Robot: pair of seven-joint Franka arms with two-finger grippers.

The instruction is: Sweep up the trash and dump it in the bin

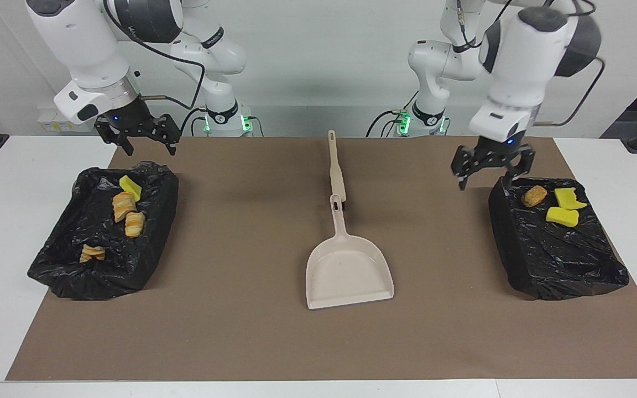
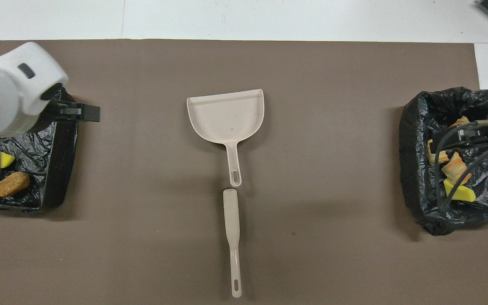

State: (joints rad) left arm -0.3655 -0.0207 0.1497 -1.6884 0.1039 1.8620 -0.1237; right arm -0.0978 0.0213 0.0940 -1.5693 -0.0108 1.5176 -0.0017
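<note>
The left gripper hangs over one bin's edge, fingers apart, holding nothing. The right gripper waits over the other bin, fingers apart. The dustpan lies between them.

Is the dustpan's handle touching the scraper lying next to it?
Apart. The overhead view shows a thin strip of brown mat between the tip of the dustpan handle and the blade end of the scraper; in the facing view they overlap, so it cannot settle it.

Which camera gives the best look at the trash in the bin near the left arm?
The facing view: the trash lies uncovered in the bin, one brown lump and two yellow chunks. In the overhead view the left arm covers most of it; only the lump and one yellow corner show.
</note>
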